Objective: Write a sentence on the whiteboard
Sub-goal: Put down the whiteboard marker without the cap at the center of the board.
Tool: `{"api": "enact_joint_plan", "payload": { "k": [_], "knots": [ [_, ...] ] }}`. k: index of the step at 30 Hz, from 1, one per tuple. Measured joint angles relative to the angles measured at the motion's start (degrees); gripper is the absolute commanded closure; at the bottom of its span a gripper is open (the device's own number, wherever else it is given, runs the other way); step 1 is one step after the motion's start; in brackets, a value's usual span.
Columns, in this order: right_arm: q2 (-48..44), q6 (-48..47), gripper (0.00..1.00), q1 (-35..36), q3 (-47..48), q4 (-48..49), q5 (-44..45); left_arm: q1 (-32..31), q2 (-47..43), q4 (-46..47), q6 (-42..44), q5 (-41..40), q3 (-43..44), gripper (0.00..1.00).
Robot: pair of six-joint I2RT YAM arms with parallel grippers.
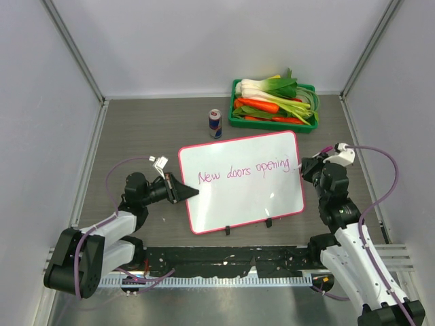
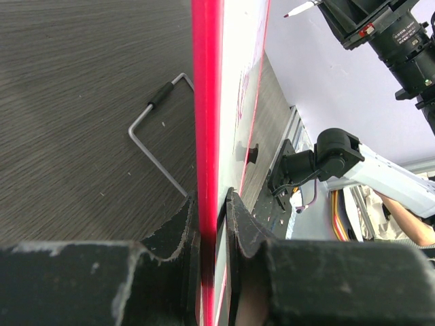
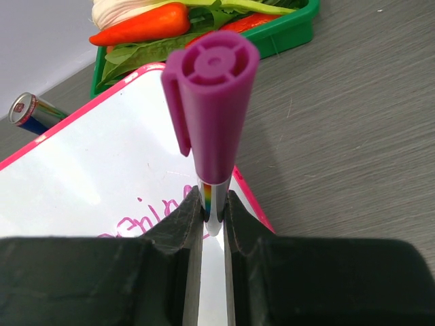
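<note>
Top external view, nearest first: the left gripper (image 1: pixel 195 193) reaches in from the left and is clamped on the left edge of the whiteboard (image 1: pixel 238 204), a large flat white rectangular board with rounded corners and a thin pink-red frame. The left wrist view confirms this, with both black fingers of that gripper (image 2: pixel 212 204) pressed against the frame (image 2: pixel 207 102) from either side. Behind the board there, a bent grey wire stand (image 2: pixel 153 129) with a black sleeve lies on the table.

The whiteboard sits in the middle of the grey wood-grain table (image 1: pixel 136 136), between the two arms, resting on two small black feet at its near edge. The sentence (image 1: pixel 248 171), thin pink-magenta cursive reading "New doors opening", runs in one line across the upper part of the board.

At the board's right edge, the right gripper (image 1: pixel 304 166) is closed on a marker (image 3: pixel 212 81) with a purple cap posted on its rear end. Its fingers (image 3: pixel 187 224) squeeze the barrel, above the last letters (image 3: pixel 146 217) of the writing. Whether the tip touches the board cannot be told.

Farther back stands a small blue-and-silver drink can (image 1: pixel 215 123), just beyond the board's top edge. Farthest is a green plastic crate (image 1: pixel 272 124) holding leafy greens and orange carrots (image 3: pixel 143 26).
</note>
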Motion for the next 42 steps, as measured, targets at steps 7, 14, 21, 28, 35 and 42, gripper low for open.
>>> {"api": "enact_joint_plan", "payload": {
  "k": [7, 14, 21, 28, 35, 42],
  "knots": [
    [0.7, 0.8, 0.99, 0.0, 0.7, -0.5, -1.2, 0.0, -0.1, 0.0, 0.0, 0.0, 0.0, 1.00],
    [1.3, 1.2, 0.99, 0.0, 0.8, -0.5, -1.4, 0.0, -0.2, -0.1, 0.0, 0.0, 0.0, 1.00],
    [1.4, 1.3, 0.99, 0.0, 0.8, -0.6, -1.4, 0.0, -0.2, -0.1, 0.0, 0.0, 0.0, 1.00],
    [1.4, 1.3, 0.99, 0.0, 0.8, -0.6, -1.3, 0.0, -0.2, -0.1, 0.0, 0.0, 0.0, 0.99],
    [1.7, 1.3, 0.99, 0.0, 1.2, -1.8, 0.7, 0.0, -0.2, -0.1, 0.0, -0.1, 0.0, 0.99],
    [2.6, 1.0, 0.99, 0.0, 2.4, -5.3, 7.4, 0.0, -0.2, -0.2, 0.0, -0.1, 0.0, 0.99]
  ]
}}
